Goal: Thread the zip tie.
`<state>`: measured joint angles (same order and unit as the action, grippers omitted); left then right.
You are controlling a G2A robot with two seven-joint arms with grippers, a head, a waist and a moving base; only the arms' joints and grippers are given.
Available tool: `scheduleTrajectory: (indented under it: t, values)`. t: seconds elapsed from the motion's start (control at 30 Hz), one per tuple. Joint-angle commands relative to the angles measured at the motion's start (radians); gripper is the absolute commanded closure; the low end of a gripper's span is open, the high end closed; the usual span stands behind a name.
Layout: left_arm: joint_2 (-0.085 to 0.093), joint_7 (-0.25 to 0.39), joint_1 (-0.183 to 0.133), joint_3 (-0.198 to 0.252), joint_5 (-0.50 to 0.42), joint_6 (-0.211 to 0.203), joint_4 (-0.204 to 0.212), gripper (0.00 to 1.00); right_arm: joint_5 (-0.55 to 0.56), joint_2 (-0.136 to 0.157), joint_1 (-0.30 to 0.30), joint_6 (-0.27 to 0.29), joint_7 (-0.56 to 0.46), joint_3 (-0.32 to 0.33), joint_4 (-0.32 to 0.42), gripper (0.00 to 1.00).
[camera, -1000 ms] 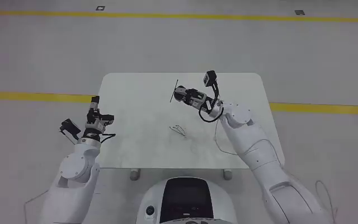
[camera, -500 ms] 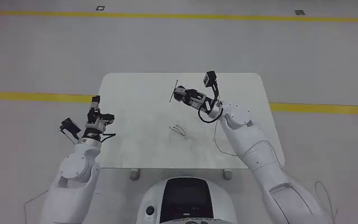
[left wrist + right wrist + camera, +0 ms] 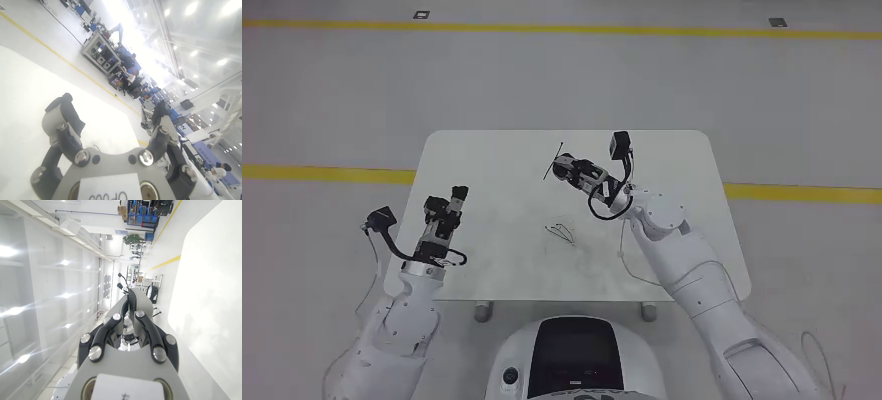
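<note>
White and matte, the round-cornered table (image 3: 492, 160) stood on a pale grey workshop floor crossed by yellow lines. The right gripper (image 3: 562, 167), raised over the far middle of the table, had its fingers pinched together on the zip tie (image 3: 553, 162), a thin black strip that projected past the fingertips, clear of the surface. The left gripper (image 3: 457, 194), over the near left part of the table and well apart from the tie, had its fingers spread wide with nothing between them. A small tangle of thin dark strands (image 3: 560, 232), possibly spare ties, lay near the table's middle. The strip was judged very light, springy and smooth, liable to swivel in a pinch. A hold close to the free tip would probably steady it best for threading. Which end carried the head could not be told.
</note>
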<state>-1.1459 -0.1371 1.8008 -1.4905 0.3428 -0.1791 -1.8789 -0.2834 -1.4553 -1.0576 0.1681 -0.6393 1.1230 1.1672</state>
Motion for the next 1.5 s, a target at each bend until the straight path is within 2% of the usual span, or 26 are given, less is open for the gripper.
scheduleTrajectory:
  t: [0.0,0.03,0.1,0.13,0.2,0.27,0.37,0.47,0.7,0.73,0.77,0.83,0.93,1.03,1.1,1.13,1.17,1.43,1.47]
  values:
    - [0.0,-0.001,0.0,0.0,0.0,0.0,0.0,0.0,0.0,0.0,0.0,0.0,0.0,0.0,0.0,1.0]
    - [0.0,-0.001,0.0,0.0,0.0,0.0,0.0,0.0,0.0,0.0,0.0,0.0,0.0,0.0,0.0,1.0]
    - [0.002,0.001,-0.009,0.001,0.072,-0.004,0.004,0.0,0.004,0.0,-0.008,-0.003,0.013,-0.001,0.009,1.0]
    - [0.004,-0.004,-0.012,0.001,0.146,-0.004,0.01,0.0,0.009,0.001,-0.013,-0.011,0.022,-0.001,0.018,1.0]
    - [0.004,-0.03,-0.018,0.005,0.241,0.001,0.021,0.0,0.019,0.002,-0.016,-0.026,0.036,-0.001,0.027,1.0]
    - [0.006,-0.065,-0.024,0.012,0.397,0.024,0.04,0.0,0.029,0.003,-0.017,-0.046,0.053,-0.004,0.034,1.0]
    - [0.004,-0.104,-0.024,0.033,0.517,0.074,0.05,0.0,0.033,0.002,-0.019,-0.079,0.092,-0.006,0.039,1.0]
    - [0.001,-0.141,-0.024,0.041,0.535,0.098,0.051,0.0,0.04,0.003,-0.029,-0.082,0.149,0.004,0.058,1.0]
    - [0.001,-0.141,-0.024,0.041,0.535,0.098,0.051,0.0,0.04,0.003,-0.029,-0.082,0.149,0.004,0.058,1.0]
    - [0.002,-0.142,-0.028,0.041,0.561,0.1,0.049,0.0,0.041,0.003,-0.031,-0.082,0.151,0.004,0.059,1.0]
    - [0.003,-0.153,-0.03,0.043,0.626,0.11,0.049,0.0,0.044,0.003,-0.036,-0.083,0.156,0.002,0.067,1.0]
    - [0.007,-0.196,-0.03,0.056,0.821,0.137,0.045,0.0,0.061,0.004,-0.041,-0.096,0.163,-0.003,0.079,1.0]
    - [0.011,-0.237,-0.028,0.074,1.011,0.165,0.052,0.0,0.067,0.003,-0.045,-0.114,0.174,-0.01,0.088,1.0]
    - [0.016,-0.256,-0.027,0.085,1.227,0.25,0.064,0.0,0.067,0.0,-0.042,-0.132,0.187,-0.022,0.085,1.0]
    - [0.034,-0.281,-0.036,0.102,1.227,0.313,0.09,0.0,0.06,-0.003,-0.04,-0.146,0.193,-0.033,0.081,1.0]
    - [0.05,-0.302,-0.046,0.122,1.227,0.359,0.111,0.0,0.055,-0.005,-0.037,-0.159,0.192,-0.043,0.075,1.0]
    - [0.054,-0.308,-0.049,0.127,1.227,0.375,0.115,0.0,0.054,-0.006,-0.035,-0.16,0.193,-0.045,0.074,1.0]
    - [0.054,-0.304,-0.054,0.126,1.227,0.378,0.118,0.0,0.057,-0.006,-0.039,-0.16,0.197,-0.046,0.077,1.0]
    - [0.063,-0.316,-0.065,0.13,1.227,0.385,0.133,0.0,0.067,-0.006,-0.044,-0.164,0.203,-0.05,0.086,1.0]
